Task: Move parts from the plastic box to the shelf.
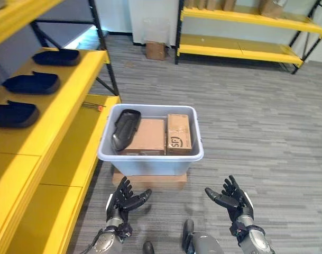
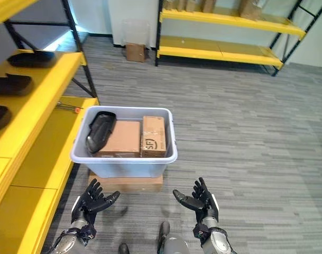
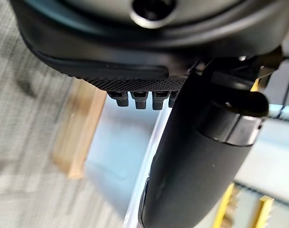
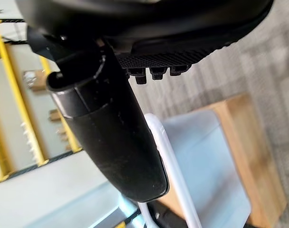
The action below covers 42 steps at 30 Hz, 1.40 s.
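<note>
plastic box (image 1: 150,159): smooth pale plastic | black part (image 1: 125,128): glossy | cartons (image 1: 148,136): matt cardboard

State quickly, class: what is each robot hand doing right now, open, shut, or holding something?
Left hand: open, fingers spread, holding nothing, short of the pale grey plastic box.
Right hand: open, fingers spread, holding nothing.

One plastic box (image 1: 150,159), several cardboard boxes (image 1: 148,136), four black parts (image 1: 125,128).
</note>
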Available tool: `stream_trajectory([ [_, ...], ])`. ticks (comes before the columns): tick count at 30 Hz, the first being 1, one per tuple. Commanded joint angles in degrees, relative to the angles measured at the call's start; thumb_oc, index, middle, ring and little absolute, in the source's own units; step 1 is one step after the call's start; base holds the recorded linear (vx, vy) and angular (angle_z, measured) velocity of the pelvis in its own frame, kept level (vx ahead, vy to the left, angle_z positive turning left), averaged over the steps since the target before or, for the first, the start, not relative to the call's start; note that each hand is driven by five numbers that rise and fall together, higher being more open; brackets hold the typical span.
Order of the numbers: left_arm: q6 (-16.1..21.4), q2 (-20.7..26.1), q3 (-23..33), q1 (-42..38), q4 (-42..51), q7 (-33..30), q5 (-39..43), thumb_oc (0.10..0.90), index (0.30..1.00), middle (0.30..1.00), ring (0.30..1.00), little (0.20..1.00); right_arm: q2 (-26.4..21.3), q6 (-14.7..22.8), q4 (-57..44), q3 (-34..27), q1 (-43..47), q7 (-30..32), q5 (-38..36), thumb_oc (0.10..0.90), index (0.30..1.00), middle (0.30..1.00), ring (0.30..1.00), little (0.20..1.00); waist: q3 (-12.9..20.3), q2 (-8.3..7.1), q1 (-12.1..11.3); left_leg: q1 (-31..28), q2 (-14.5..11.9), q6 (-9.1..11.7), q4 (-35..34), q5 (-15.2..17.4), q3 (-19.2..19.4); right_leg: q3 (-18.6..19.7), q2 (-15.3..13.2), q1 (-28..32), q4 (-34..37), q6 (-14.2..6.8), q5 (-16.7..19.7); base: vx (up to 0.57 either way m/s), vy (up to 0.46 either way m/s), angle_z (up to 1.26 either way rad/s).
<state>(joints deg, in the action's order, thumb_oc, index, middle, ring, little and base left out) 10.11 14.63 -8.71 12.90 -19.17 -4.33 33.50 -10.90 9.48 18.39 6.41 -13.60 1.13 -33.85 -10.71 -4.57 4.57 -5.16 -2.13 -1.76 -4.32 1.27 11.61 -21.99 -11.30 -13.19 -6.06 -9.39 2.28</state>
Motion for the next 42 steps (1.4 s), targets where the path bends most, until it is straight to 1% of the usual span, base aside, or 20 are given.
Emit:
stream_trajectory([
  [1, 4.32, 0.4, 0.77, -3.07, 7.92, 2.15, -0.44, 0.9, 1.0, 1.0, 1.0, 1.0, -1.6, 5.26, -6.61, -0.76, 2.64, -0.16, -0.3, 0.9, 1.0, 1.0, 1.0, 1.0, 1.42, 0.37, 0.42, -7.25, 4.58, -0.95, -0.68, 7.77, -1.78, 2.45, 3.58, 2.27, 4.6, 0.23, 7.5, 0.28, -0.088, -0.1],
  [2, 4.27, -0.01, 0.45, -2.99, 7.69, 2.04, -0.51, 0.9, 1.0, 1.0, 1.0, 1.0, -1.75, 5.54, -6.03, -0.81, 2.68, -0.09, -0.68, 0.9, 1.0, 1.0, 1.0, 1.0, 1.93, 0.5, 0.57, -7.51, 4.66, -0.93, -0.03, 7.93, -1.36, 2.16, 3.73, 2.47, 4.06, 1.39, 7.47, 0.37, -0.101, 0.11],
  [3, 4.45, -0.39, 0.26, -3.22, 8.08, 2.1, 0.45, 0.9, 1.0, 1.0, 1.0, 1.0, -2.3, 5.7, -6.35, -0.81, 3.49, 0.26, -1.03, 0.9, 1.0, 1.0, 1.0, 1.0, 2.43, 1.82, 0.93, -7.6, 3.98, -0.9, 2.45, 9.26, -1.74, 1.65, 3.89, 2.44, 2.16, 1.99, 6.45, 0.24, -0.088, 0.12],
  [9, 4.67, -0.6, 0.04, -3.97, 8.18, 1.3, 0.92, 0.9, 1.0, 1.0, 1.0, 1.0, -3.19, 6.0, -6.11, -0.39, 5.27, 0.79, -0.85, 0.9, 1.0, 1.0, 1.0, 1.0, 2.73, 4.49, 1.71, -8.0, 2.68, -0.11, 3.56, 10.05, -1.61, 1.92, 5.24, 2.29, 0.68, 3.08, 4.1, 0.19, -0.063, -0.01],
  [10, 5.08, -0.81, -0.27, -5.82, 7.99, 0.58, 1.25, 0.9, 1.0, 1.0, 1.0, 1.0, -3.7, 6.26, -5.9, -0.31, 6.34, 1.25, -0.6, 0.9, 1.0, 1.0, 1.0, 1.0, 2.49, 5.74, 2.22, -6.28, 1.86, 1.1, 7.1, 9.58, -1.21, 2.46, 5.6, 2.03, 0.63, 3.52, 3.39, 0.13, -0.052, 0.0],
  [13, 5.53, -1.03, -0.91, -7.21, 7.8, 0.19, 1.66, 0.9, 1.0, 1.0, 1.0, 1.0, -4.29, 6.75, -5.49, 0.11, 7.53, 1.88, -0.69, 0.9, 1.0, 1.0, 1.0, 1.0, 1.8, 6.46, 2.44, -3.79, 0.67, 2.93, 11.91, 7.6, -0.57, 3.01, 6.28, 2.81, 2.12, 4.28, 2.94, 0.13, -0.098, 0.02],
  [14, 6.12, -0.9, -1.4, -8.62, 8.3, -0.06, 2.56, 0.9, 1.0, 1.0, 1.0, 1.0, -5.6, 7.33, -5.55, -0.2, 8.23, 2.58, -0.6, 0.9, 1.0, 1.0, 1.0, 1.0, -0.74, 5.59, 1.19, 5.62, 0.61, 6.89, 31.86, -0.79, -3.14, 4.37, 6.97, 6.35, 4.99, 6.79, 2.2, 0.19, -0.177, 0.01],
  [16, 5.92, -1.01, -1.57, -8.56, 8.5, -0.22, 2.45, 0.9, 1.0, 1.0, 1.0, 1.0, -6.15, 7.33, -6.02, -0.35, 7.73, 2.75, 0.12, 0.9, 1.0, 1.0, 1.0, 1.0, -1.69, 4.48, 0.65, 8.66, 0.94, 6.62, 35.13, -0.66, -4.07, 5.12, 6.69, 7.76, 5.6, 7.19, 1.35, 0.16, -0.115, -0.01],
  [18, 5.7, -1.25, -1.4, -8.26, 8.15, -0.32, 2.35, 0.9, 1.0, 1.0, 1.0, 1.0, -6.34, 7.28, -5.75, -0.58, 7.19, 3.13, 0.9, 0.9, 1.0, 1.0, 1.0, 1.0, -2.71, 3.76, 0.24, 11.05, -2.03, 5.17, 33.82, 1.11, -2.77, 5.9, 6.18, 9.5, 5.4, 6.72, 0.77, 0.13, 0.022, -0.5],
  [21, 5.85, -1.21, -0.87, -8.0, 8.35, -1.08, 2.38, 0.9, 1.0, 1.0, 1.0, 1.0, -6.15, 7.39, -5.49, -0.74, 6.69, 3.8, 1.63, 0.9, 1.0, 1.0, 1.0, 1.0, -3.2, 1.81, -0.35, 12.18, -7.41, 3.78, 23.26, 1.29, -3.42, 8.02, 4.43, 10.71, 5.0, 5.47, 0.19, 0.17, 0.132, -0.15],
  [22, 5.93, -1.12, -0.45, -7.89, 8.29, -1.49, 2.24, 0.9, 1.0, 1.0, 1.0, 1.0, -6.38, 7.47, -5.12, -0.87, 6.43, 4.0, 2.13, 0.9, 1.0, 1.0, 1.0, 1.0, -2.86, 2.1, -0.41, 12.08, -11.76, 5.54, 13.26, -4.63, -4.64, 9.18, 4.14, 10.76, 5.05, 4.79, -0.42, 0.14, 0.157, -0.2],
  [23, 5.94, -1.16, -0.46, -7.86, 8.3, -1.49, 2.23, 0.9, 1.0, 1.0, 1.0, 1.0, -6.42, 7.47, -5.12, -0.86, 6.4, 4.01, 2.14, 0.9, 1.0, 1.0, 1.0, 1.0, -2.97, 2.09, -0.48, 11.4, -11.76, 5.67, 12.31, -5.12, -4.46, 9.24, 4.2, 10.93, 5.04, 4.85, -0.48, 0.13, 0.2, -0.17],
  [26, 5.98, -1.38, 0.14, -8.13, 7.47, -2.14, 2.14, 0.9, 1.0, 1.0, 1.0, 1.0, -7.12, 7.48, -4.75, -1.27, 6.38, 4.58, 2.69, 0.9, 1.0, 1.0, 1.0, 1.0, -2.7, 3.8, -1.56, 12.57, -17.07, 8.97, 1.45, -14.8, -7.94, 11.44, 4.07, 12.06, 4.97, 3.46, -1.8, 0.15, 0.242, -0.33],
  [28, 6.01, -1.54, 0.24, -8.02, 7.28, -2.06, 2.23, 0.9, 1.0, 1.0, 1.0, 1.0, -7.45, 7.35, -4.75, -1.4, 6.31, 4.46, 2.83, 0.9, 1.0, 1.0, 1.0, 1.0, -2.61, 4.28, -1.69, 12.03, -18.22, 10.03, -0.46, -16.02, -7.88, 11.94, 4.09, 12.4, 4.74, 3.33, -2.19, 0.14, 0.225, -0.53],
  [29, 5.99, -1.82, 0.2, -8.31, 6.59, -1.81, 1.98, 0.9, 1.0, 1.0, 1.0, 1.0, -7.6, 7.41, -4.68, -1.82, 6.06, 4.65, 3.4, 0.9, 1.0, 1.0, 1.0, 1.0, -2.13, 5.13, -1.61, 12.57, -19.58, 11.69, -0.68, -17.19, -6.74, 12.25, 3.56, 13.36, 3.84, 2.71, -3.23, 0.1, 0.204, -0.53],
  [32, 5.91, -1.5, 0.06, -8.16, 6.45, -1.06, 1.96, 0.9, 1.0, 1.0, 1.0, 1.0, -6.73, 7.1, -4.22, -1.79, 5.6, 4.27, 3.7, 0.9, 1.0, 1.0, 1.0, 1.0, -0.55, 5.74, -1.83, 10.65, -19.28, 11.63, -0.68, -14.15, -6.5, 13.27, 3.21, 14.21, 3.35, 2.1, -3.76, 0.18, 0.336, -0.19],
  [34, 5.68, -1.05, -0.11, -8.23, 6.8, -0.81, 1.74, 0.9, 1.0, 1.0, 1.0, 1.0, -6.0, 6.76, -4.36, -2.01, 5.29, 4.33, 3.82, 0.9, 1.0, 1.0, 1.0, 1.0, 0.19, 5.3, -1.95, 9.37, -17.88, 11.07, -0.68, -12.93, -5.44, 13.69, 1.47, 15.76, 4.02, 1.04, -3.32, 0.17, 0.308, -0.31],
  [38, 5.62, 0.03, -0.35, -8.97, 6.6, -0.63, 1.71, 0.9, 1.0, 1.0, 1.0, 1.0, -4.5, 6.49, -4.67, -2.28, 5.23, 4.12, 3.0, 0.9, 1.0, 1.0, 1.0, 1.0, 0.33, 3.43, -2.38, 9.0, -15.12, 9.7, 1.12, -10.2, -4.38, 14.14, -1.89, 17.93, 5.2, -0.61, -1.99, 0.12, 0.281, 0.03],
  [39, 5.78, 0.73, -0.49, -9.07, 6.7, -0.76, 1.82, 0.9, 1.0, 1.0, 1.0, 1.0, -3.89, 6.17, -4.98, -2.02, 5.39, 4.12, 2.87, 0.9, 1.0, 1.0, 1.0, 1.0, 0.53, 2.19, -2.69, 10.61, -12.51, 8.51, 4.59, -7.37, -4.2, 14.23, -4.61, 18.21, 5.89, -1.81, 0.37, 0.06, 0.328, 0.24],
  [42, 6.09, 1.7, -0.37, -10.25, 6.8, -1.83, 1.78, 0.9, 1.0, 1.0, 1.0, 1.0, -3.1, 5.96, -4.86, -1.18, 6.94, 4.02, 2.32, 0.9, 1.0, 1.0, 1.0, 1.0, 0.74, 0.56, -3.2, 14.7, -9.8, 6.95, 10.07, -3.74, -4.38, 14.71, -7.34, 16.22, 5.78, -2.88, 3.09, 0.03, 0.298, 0.12],
])
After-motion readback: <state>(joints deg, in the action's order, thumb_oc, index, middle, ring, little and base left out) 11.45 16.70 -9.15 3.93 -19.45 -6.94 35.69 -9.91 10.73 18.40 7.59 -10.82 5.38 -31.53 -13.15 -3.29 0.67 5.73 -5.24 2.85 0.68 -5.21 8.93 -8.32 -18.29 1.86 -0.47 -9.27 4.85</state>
